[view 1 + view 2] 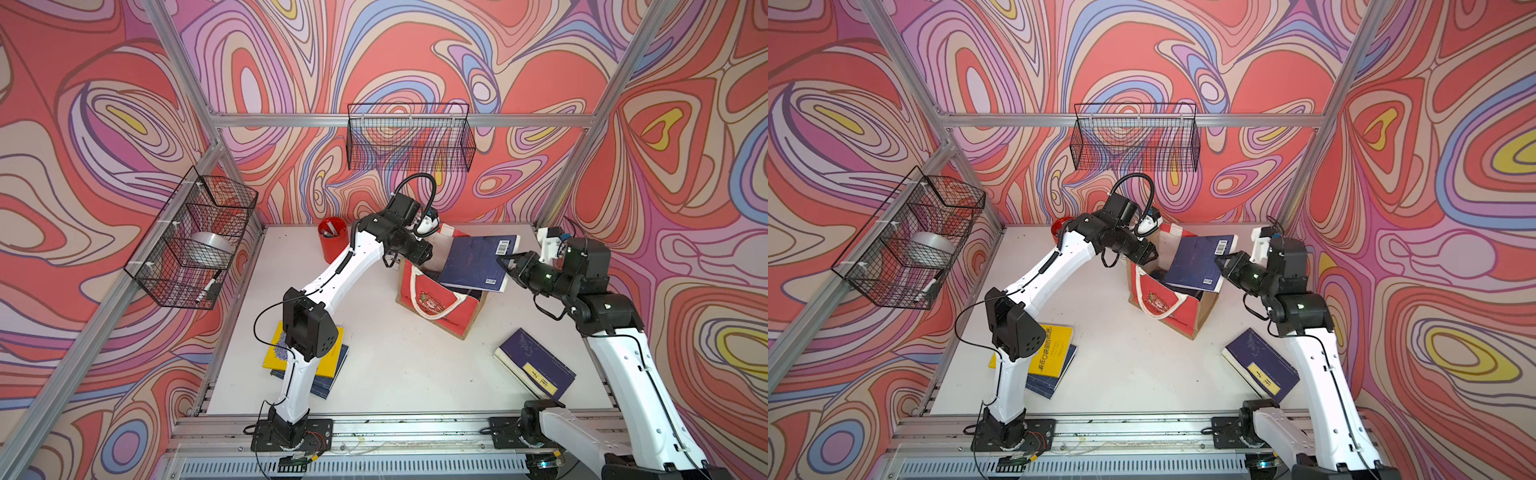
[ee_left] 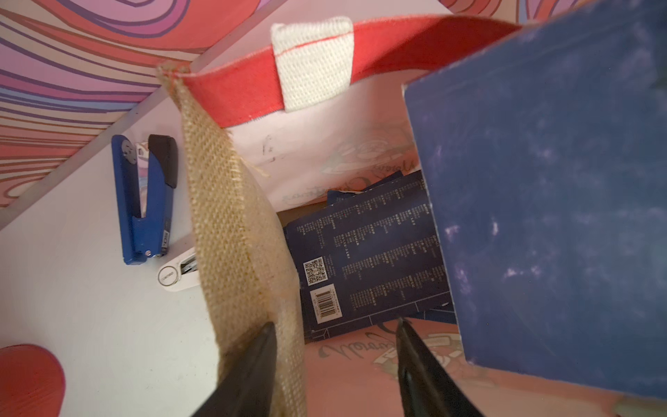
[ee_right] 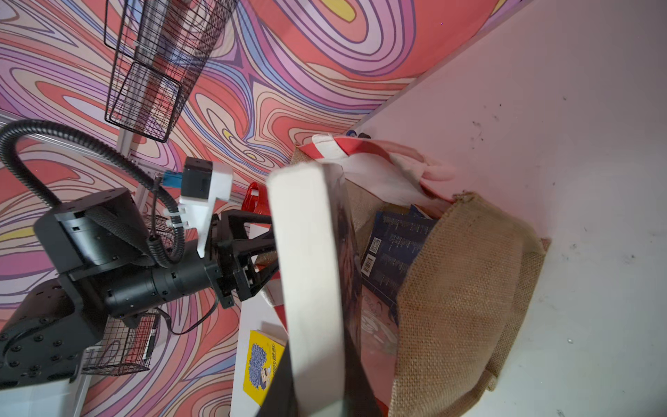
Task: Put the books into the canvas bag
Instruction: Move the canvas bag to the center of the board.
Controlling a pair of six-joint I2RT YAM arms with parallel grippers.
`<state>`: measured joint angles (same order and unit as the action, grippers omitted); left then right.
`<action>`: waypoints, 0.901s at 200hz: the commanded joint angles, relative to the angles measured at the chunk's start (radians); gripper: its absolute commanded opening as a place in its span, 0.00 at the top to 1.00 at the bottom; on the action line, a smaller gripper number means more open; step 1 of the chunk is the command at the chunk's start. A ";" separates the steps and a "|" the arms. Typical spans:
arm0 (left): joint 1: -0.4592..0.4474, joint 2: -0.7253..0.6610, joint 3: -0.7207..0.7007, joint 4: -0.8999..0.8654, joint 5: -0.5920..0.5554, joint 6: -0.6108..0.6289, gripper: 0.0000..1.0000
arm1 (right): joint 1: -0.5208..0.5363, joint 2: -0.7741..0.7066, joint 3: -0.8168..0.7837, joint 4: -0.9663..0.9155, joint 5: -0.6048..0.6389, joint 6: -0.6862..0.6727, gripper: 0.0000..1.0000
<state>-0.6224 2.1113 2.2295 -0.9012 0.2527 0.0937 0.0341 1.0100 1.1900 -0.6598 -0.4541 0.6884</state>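
Right now my right fingers (image 1: 508, 262) are clamped on the edge of a navy book (image 1: 473, 262), which is tilted over the mouth of the canvas bag (image 1: 436, 309), just right of centre in both top views. My left fingers (image 2: 252, 364) stand apart astride the bag's side wall, not yet pinching it. I'd pinch that wall and pull the mouth wide, then slide the book in corner first.
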 commanded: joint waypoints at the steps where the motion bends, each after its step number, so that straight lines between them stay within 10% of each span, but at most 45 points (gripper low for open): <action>1: -0.012 -0.024 0.010 -0.042 -0.081 0.036 0.35 | 0.002 -0.013 -0.012 0.096 -0.066 -0.017 1.00; 180: -0.016 0.097 0.232 -0.135 -0.201 0.127 0.12 | 0.003 0.108 -0.175 0.332 -0.099 0.030 1.00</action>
<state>-0.6422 2.1323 2.4180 -0.9779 0.0734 0.1822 0.0341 1.1248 1.0164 -0.4351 -0.5220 0.7021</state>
